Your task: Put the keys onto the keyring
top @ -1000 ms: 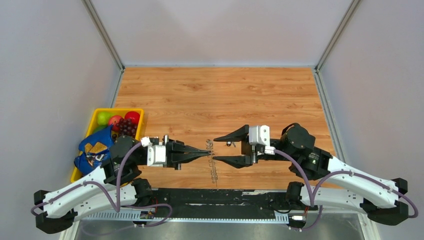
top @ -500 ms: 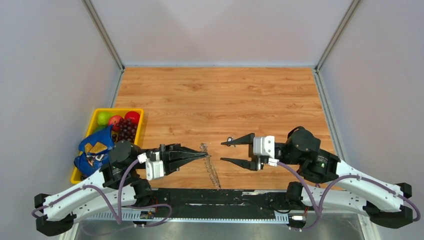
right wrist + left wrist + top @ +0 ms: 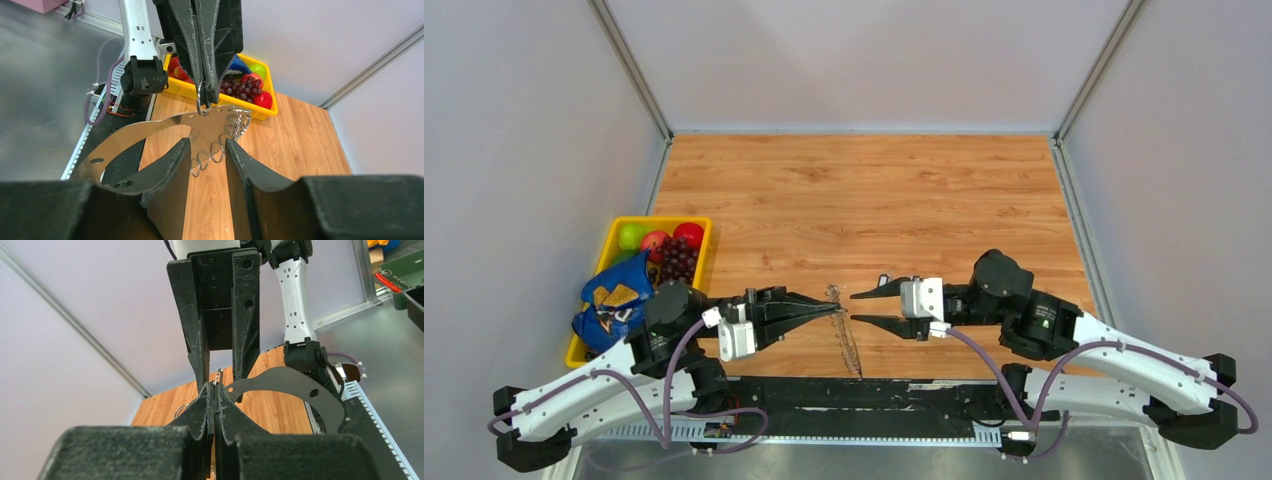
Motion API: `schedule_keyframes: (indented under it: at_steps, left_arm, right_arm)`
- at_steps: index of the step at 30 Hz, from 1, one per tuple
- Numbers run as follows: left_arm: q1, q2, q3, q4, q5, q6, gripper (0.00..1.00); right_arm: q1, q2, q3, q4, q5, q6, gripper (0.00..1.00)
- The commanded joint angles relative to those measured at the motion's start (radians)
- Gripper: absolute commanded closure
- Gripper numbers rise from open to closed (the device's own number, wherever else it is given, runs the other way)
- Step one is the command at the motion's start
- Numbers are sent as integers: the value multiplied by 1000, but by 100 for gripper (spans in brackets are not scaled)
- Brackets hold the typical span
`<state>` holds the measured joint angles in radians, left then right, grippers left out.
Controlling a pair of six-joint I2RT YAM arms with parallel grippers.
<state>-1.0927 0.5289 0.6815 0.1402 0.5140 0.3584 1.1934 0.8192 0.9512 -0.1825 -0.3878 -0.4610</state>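
Both arms extend high and level, tip to tip: left gripper [image 3: 837, 311] clamped on the keyring [image 3: 165, 126], which hangs at the 2 half-parted jaws of the right gripper [image 3: 854, 307].

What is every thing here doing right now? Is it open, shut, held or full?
left end effector: shut on the keyring's rim.
right end effector: open, fingertips just short of the keyring.
keyring: gripped at its rim, held upright.
yellow bin: filled with fruit.
blue snack bag: crumpled, lying over the bin's near end.
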Motion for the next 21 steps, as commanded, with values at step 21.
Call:
schedule_keyframes:
  at_steps: [21]
  left_arm:
    - [-3, 37, 93, -27, -94, -113, 100]
  right_arm:
    - [55, 43, 96, 74, 71, -27, 69]
